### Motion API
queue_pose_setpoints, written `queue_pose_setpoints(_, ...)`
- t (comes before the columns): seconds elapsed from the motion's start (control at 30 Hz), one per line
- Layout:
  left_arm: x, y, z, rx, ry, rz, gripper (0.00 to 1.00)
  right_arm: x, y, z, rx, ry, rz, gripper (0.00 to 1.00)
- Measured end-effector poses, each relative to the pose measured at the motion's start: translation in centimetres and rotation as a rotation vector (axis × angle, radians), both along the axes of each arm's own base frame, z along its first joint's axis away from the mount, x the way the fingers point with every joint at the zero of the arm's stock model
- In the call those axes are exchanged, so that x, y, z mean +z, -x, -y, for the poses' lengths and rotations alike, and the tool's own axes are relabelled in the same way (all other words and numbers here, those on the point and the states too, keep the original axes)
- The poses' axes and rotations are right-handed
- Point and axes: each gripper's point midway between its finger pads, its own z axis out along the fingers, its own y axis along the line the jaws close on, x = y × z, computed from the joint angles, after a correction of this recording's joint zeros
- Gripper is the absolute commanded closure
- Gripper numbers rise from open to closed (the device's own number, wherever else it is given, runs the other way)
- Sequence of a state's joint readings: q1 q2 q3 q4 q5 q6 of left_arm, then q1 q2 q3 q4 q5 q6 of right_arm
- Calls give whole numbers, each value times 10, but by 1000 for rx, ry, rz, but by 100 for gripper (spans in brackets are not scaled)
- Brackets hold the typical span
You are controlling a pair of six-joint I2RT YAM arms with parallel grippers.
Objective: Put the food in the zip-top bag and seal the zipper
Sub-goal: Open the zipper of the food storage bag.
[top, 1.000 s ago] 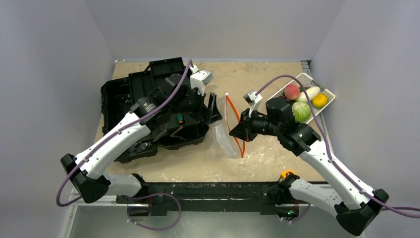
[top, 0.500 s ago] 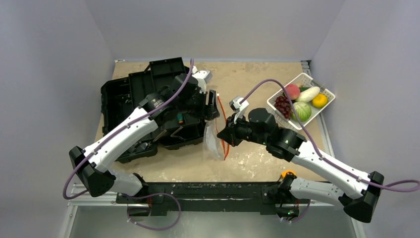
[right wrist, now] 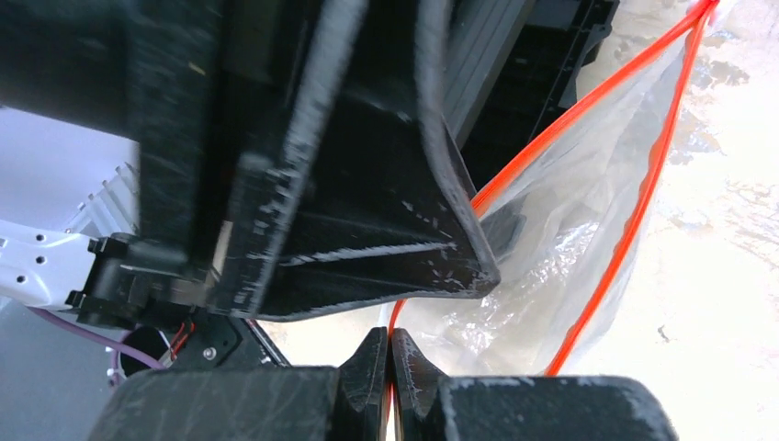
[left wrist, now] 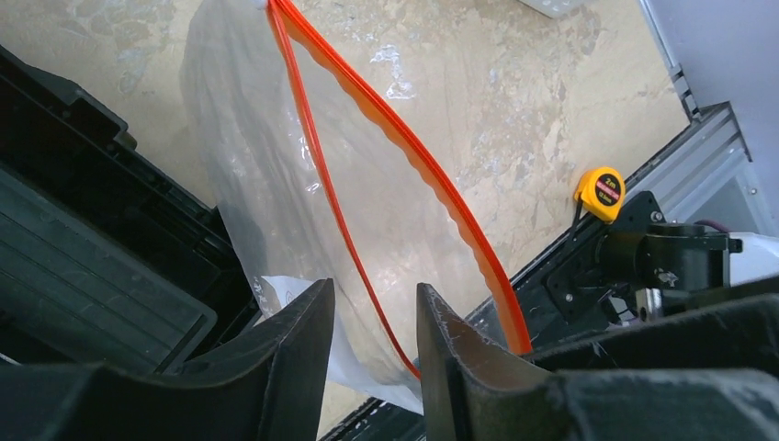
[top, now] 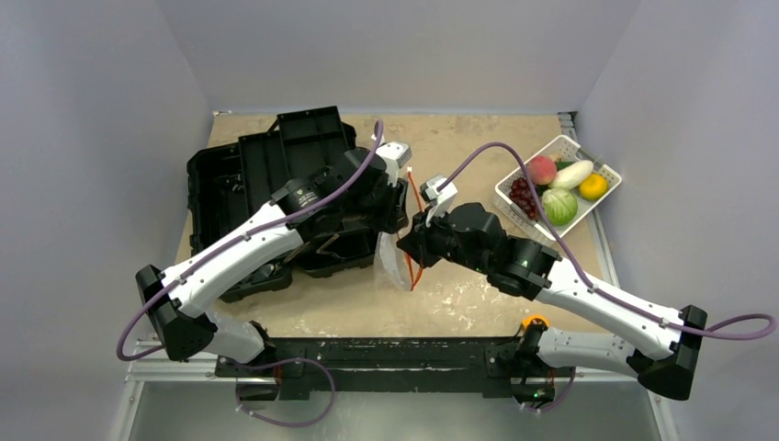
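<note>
Grey walls close in a mottled beige table (top: 478,294), and both arms meet at its middle over the bag (top: 393,266).

The right gripper (right wrist: 388,354) has its fingers pressed nearly together. One orange run of the zipper (right wrist: 634,202) comes down into the slit between them, so it is pinched there. The clear film hangs just beyond the fingertips with its mouth parted, and the two zipper lips spread apart and meet again at the far corner. The left arm's black gripper body fills the space directly above these fingers.

The left gripper (left wrist: 375,303) stands with a moderate gap between its fingers and grips nothing. The thinner zipper lip runs down into that gap, close to the inner face of the right-hand finger. The thicker lip passes outside that finger. Whether either finger touches the plastic cannot be told. A white label on the bag shows beside the left-hand finger.

A toolbox (top: 248,175) lies open under and behind the left gripper. A yellow tape measure (left wrist: 602,191) sits off to the right of its fingers.

The food lies in a basket (top: 503,188), well apart from both grippers, behind the right arm: cabbage (top: 558,206), grapes (top: 524,195), radish (top: 571,175), lemon (top: 593,186) and a pink fruit (top: 542,169).
</note>
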State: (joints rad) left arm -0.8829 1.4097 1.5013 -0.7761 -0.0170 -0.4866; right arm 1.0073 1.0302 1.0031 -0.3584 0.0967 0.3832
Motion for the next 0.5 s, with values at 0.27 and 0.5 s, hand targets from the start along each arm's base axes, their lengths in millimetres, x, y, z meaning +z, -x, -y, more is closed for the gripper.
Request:
queue_pose_setpoints(0.27,-15,-3,0,-7,-59,-7,94,4,1,-9,-5,-2,-6,71)
queue_pose_setpoints(0.5,-15,-4,-2,-28,-76,16,100,4,-3,1,-69,22,-33,34)
